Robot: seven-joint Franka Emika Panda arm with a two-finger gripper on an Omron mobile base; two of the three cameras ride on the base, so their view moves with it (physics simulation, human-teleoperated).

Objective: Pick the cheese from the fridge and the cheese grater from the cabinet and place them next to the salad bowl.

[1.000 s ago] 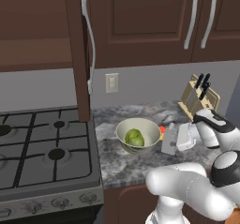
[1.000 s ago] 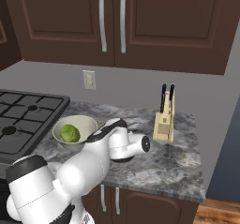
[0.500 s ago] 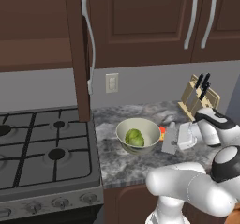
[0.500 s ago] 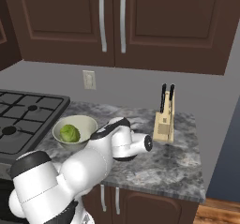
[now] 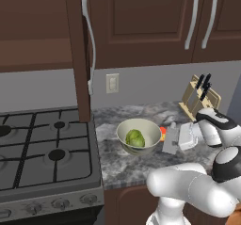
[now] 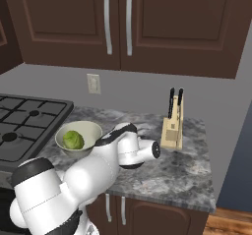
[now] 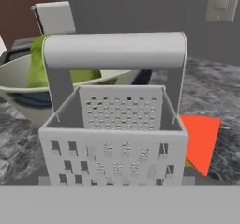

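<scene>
Gripper [image 5: 181,141] jaws look spread around the cheese grater [image 5: 171,140]; grip unclear. You've set it right of the salad bowl [image 5: 139,135], beside the cheese [image 5: 162,133].

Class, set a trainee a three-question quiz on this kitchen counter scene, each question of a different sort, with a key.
1. True or false: the cheese grater stands on the counter beside the salad bowl.
2. Which is behind the grater? A) cheese B) spoon C) cup
3. Fill in: the knife block holds ___ dark-handled knives.

Key: 1 true; 2 A; 3 two.
</scene>
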